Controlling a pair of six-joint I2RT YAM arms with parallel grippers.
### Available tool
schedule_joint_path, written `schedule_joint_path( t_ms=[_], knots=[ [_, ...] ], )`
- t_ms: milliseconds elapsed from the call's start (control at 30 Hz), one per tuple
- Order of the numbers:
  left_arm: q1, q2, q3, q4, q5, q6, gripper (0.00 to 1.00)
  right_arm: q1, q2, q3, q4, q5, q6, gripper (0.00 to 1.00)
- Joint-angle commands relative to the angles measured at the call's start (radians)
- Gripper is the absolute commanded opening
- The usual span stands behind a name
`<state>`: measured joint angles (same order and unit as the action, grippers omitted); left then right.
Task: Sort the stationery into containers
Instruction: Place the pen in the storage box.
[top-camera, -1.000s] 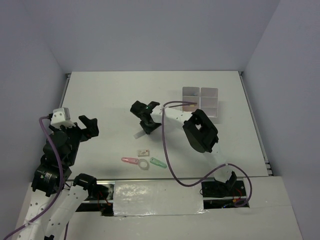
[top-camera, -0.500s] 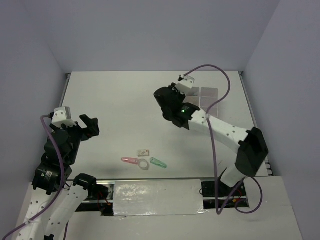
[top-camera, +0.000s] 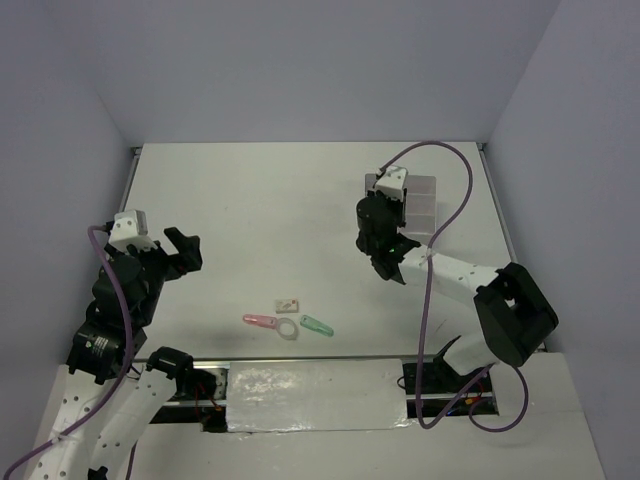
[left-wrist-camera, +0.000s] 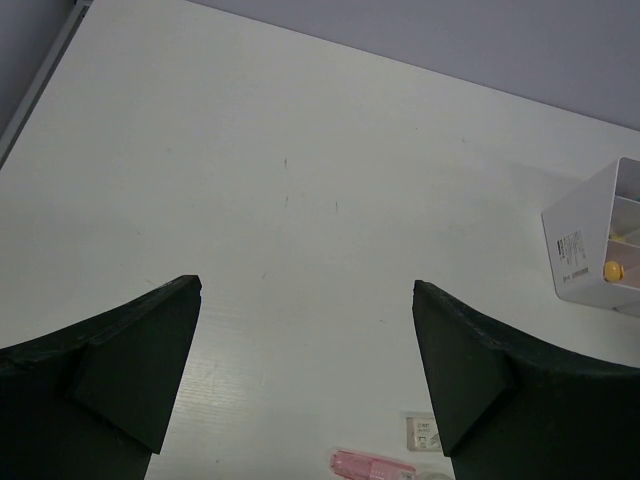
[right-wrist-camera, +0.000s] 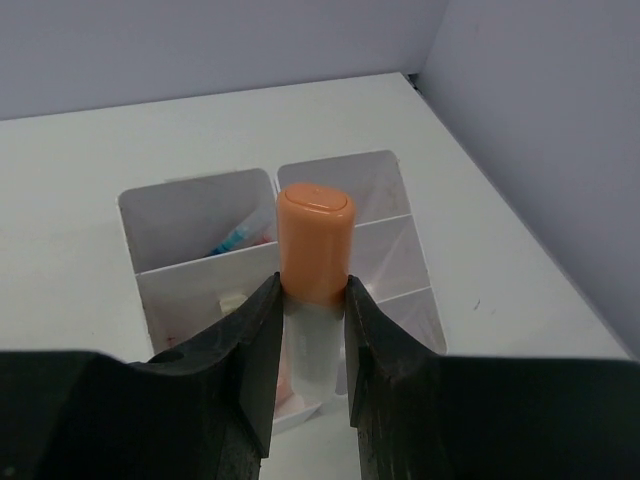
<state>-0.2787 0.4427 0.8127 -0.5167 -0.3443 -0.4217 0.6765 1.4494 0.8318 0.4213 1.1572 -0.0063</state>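
My right gripper (right-wrist-camera: 310, 335) is shut on an orange-capped highlighter (right-wrist-camera: 314, 250) with a clear body, held just in front of the white compartment block (right-wrist-camera: 200, 215). In the top view that gripper (top-camera: 385, 225) sits at the block's (top-camera: 425, 200) left edge. The block holds a blue pen (right-wrist-camera: 232, 240) and a yellow piece (left-wrist-camera: 612, 270). My left gripper (left-wrist-camera: 305, 375) is open and empty above the table; in the top view it (top-camera: 180, 250) is at the left. A pink piece (top-camera: 258, 321), a clear ring (top-camera: 286, 328), a green piece (top-camera: 316, 325) and a small white eraser (top-camera: 288, 303) lie near the front edge.
The white table (top-camera: 250, 200) is walled by grey panels on three sides. The right arm's purple cable (top-camera: 440, 160) arcs over the block. Foil tape (top-camera: 315, 395) covers the near edge between the arm bases.
My right gripper has carried the highlighter from the table's middle up and right to the compartment block, the arm swinging round. The left arm has barely moved.
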Motion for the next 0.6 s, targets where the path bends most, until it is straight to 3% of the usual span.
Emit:
schedule_joint_path(
  t_ms=[0, 200, 567],
  knots=[
    [-0.010, 0.005, 0.003, 0.038, 0.005, 0.011, 0.99, -0.006, -0.037, -0.026, 0.232, -0.048, -0.100, 0.00],
    [-0.011, 0.008, 0.005, 0.041, 0.008, 0.014, 0.99, -0.006, 0.009, -0.045, 0.309, -0.091, -0.116, 0.00],
    [-0.011, 0.005, 0.005, 0.041, 0.008, 0.015, 0.99, -0.022, 0.063, -0.066, 0.298, -0.116, -0.012, 0.00]
  ],
)
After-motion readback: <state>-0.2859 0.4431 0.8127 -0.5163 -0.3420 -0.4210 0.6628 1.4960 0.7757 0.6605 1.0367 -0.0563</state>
